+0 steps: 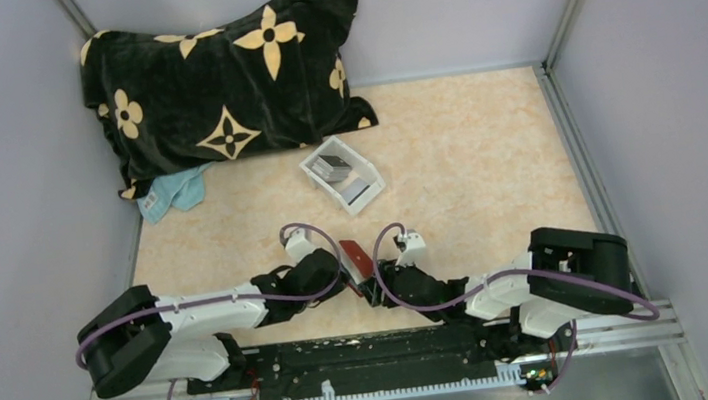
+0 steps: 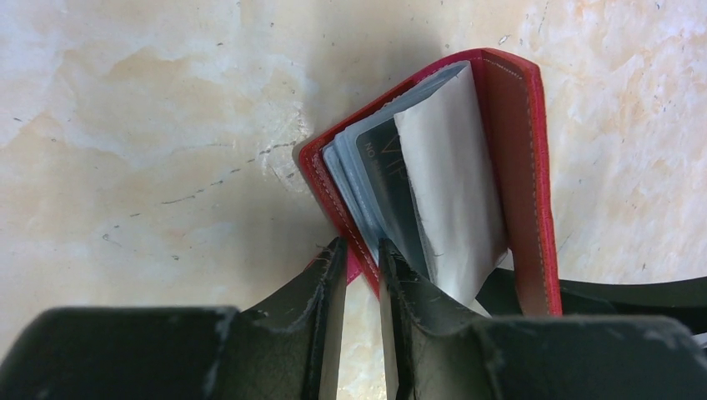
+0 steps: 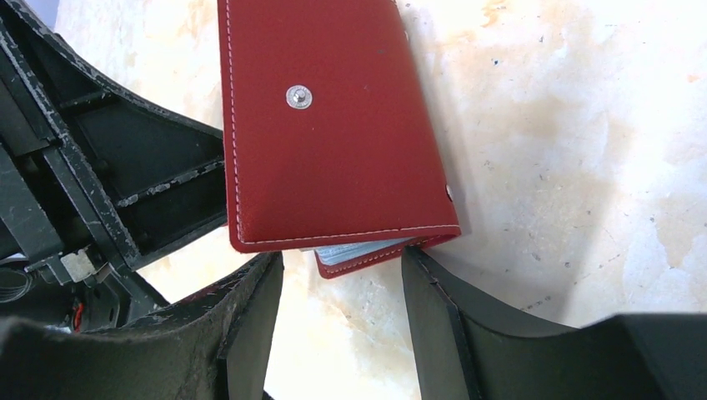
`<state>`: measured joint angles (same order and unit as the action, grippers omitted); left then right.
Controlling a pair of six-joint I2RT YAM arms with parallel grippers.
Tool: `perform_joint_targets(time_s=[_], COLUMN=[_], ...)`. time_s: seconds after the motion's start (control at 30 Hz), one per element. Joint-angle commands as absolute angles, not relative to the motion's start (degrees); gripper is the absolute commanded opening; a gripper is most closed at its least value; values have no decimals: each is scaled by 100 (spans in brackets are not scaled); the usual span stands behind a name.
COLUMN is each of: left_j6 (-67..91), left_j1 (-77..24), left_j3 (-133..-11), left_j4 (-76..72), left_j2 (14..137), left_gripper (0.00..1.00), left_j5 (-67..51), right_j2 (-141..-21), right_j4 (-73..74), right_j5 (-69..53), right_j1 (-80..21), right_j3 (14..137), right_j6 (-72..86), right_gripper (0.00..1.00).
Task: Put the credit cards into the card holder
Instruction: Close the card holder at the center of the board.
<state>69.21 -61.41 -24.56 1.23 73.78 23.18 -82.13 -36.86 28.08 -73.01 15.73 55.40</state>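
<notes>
The left gripper (image 2: 358,250) is drawn narrow, its two fingers pinched on the near edge of one red cover of the card holder (image 2: 518,167), which stands partly open just ahead of the fingertips. Between the covers, past the left gripper's right-hand finger (image 2: 400,287), lie clear sleeves, a dark card (image 2: 388,179) with pale lettering tucked in one of them, and a white sheet (image 2: 446,183) folded over beside it. The far cover rises to the right of that finger, and a black finger of the other arm sits just beside its lower end. The right gripper (image 3: 343,262) is spread wide and holds nothing; the holder's closed outer face, with a silver snap stud (image 3: 299,97), lies just beyond its fingertips, spanning wider than the gap between them. Pale blue sleeve edges peep out between the two red covers right at the opening of the fingers, and the left arm's black frame stands close on the right gripper's left side. From above, both grippers meet at the holder (image 1: 353,256) over the marbled table (image 1: 465,147). Well ahead of both hands a white tray (image 1: 363,161) holds the loose credit cards (image 1: 333,168), and farther off to the left lie a black flowered pillow (image 1: 215,75) and a light blue cloth (image 1: 171,193).
</notes>
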Motion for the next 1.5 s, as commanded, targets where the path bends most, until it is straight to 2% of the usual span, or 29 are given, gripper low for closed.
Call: perform_joint_targets(time_s=[0.0,0.4,0.53,0.7,0.87,0.93,1.2,1.47], left_j6=[6752,6831,6869,6881,6899,6898,6872,6621], left_j1=[-6187,-6187,-6183,-6182,-6184,-6181,-6179,-6109], left_j3=[-2294,-2296,-2221,-2197,-2166,-2152,-2145,-2323], left_j4=[1371,1349,1295,1222,1172,1145,1145,1054], left_j2=[7662,7950,7983,8131,8204,8215,8206,8351], left_gripper=[29,29,28,28,28,28,28,28], left_j5=[2263,2311,2272,2196,2152,2145,2140,2253], right_j2=[-7876,-6672,-5812,-5319,-5661,-5980,-7347,-7654], right_j4=[-3473,-1415,-801,-38,-962,-1249,-2110,-2303], right_j5=[2624,2535,2812,3114,2180,1872,1033,739], right_j1=[-7339,-7487,-7489,-7273,-6292,-6037,-5763,-5874], right_j3=[1646,1879,1636,1678,1653,1859,2694,2795], right_j6=[5508,5283,5446,5494,4903,4668,4237,4282], right_gripper=[55,52,45,30,10,5,3,1])
